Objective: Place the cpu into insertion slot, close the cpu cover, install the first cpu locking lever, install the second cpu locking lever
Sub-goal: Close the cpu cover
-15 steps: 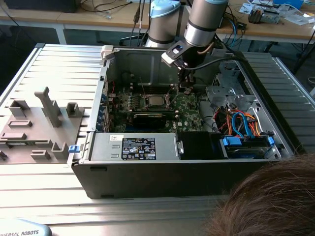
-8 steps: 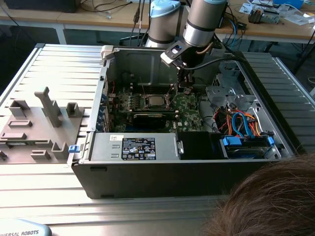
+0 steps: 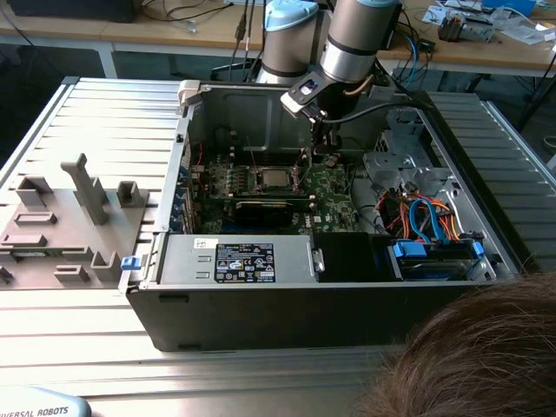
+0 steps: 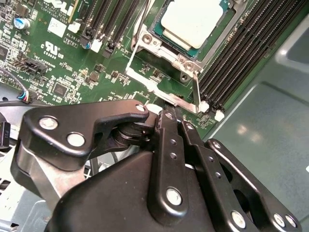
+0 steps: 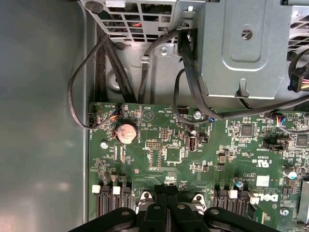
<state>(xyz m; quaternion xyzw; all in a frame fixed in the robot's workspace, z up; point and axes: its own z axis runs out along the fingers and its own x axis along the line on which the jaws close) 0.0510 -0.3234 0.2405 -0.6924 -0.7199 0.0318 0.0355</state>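
Shows a person's hair [image 3: 478,347] nearest in the exterior view, then the computer case [image 3: 261,314], and further in the cpu [image 3: 273,179] seated in the insertion slot [image 3: 257,183] on the motherboard [image 3: 334,187]. Places the gripper [image 3: 314,152] just past the slot, toward the exterior view's right, fingers [image 4: 170,137] clenched together. Reveals, in the second wrist view, the cpu cover [image 4: 146,43] lying flat around the chip, a silver lever [image 4: 197,92] at its corner.

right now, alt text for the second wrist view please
A black pincer, shut, hangs over a green motherboard. Beyond its tips the cpu lies framed by the silver cpu cover, beside long memory slots.
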